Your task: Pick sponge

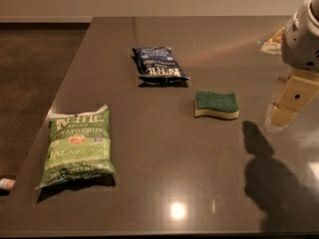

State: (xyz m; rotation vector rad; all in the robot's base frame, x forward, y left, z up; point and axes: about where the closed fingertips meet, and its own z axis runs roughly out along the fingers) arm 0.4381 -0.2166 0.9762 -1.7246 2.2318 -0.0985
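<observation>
A green chip bag [77, 148] lies flat near the front left corner of the dark table [164, 183]. The words on it can be read: "KETTLE BRAND" at the top, "POTATO CHIPS" under that, and "JALAPENO" lower down. A blue chip bag [159, 62] lies farther back, near the middle of the table. It has white letters that say "KETTLE" too, but they are upside down from here, and the small writing on it is too tiny to read. The sponge [216, 105] sits on the table to the right of the middle, in front of the blue bag and a little to its right, not touching it. It has a dark green top, a pale yellow bottom and wavy sides, and there is no writing to read on it. It is much smaller than the two bags. The gripper [286, 108] is at the right edge, hanging above the table just to the right of the sponge and not touching it. It is tan, under a big white arm part [301, 36]. I cannot tell if the gripper is open or closed. Both bags are on the left side of the sponge, and the gripper is on the right side. The arm makes a dark shadow [271, 178] on the table in front of it. Behind the arm, an orange and white thing [272, 43] peeks out, mostly hidden. A small white and red thing [6, 183] shows at the far left edge, beside the table.
</observation>
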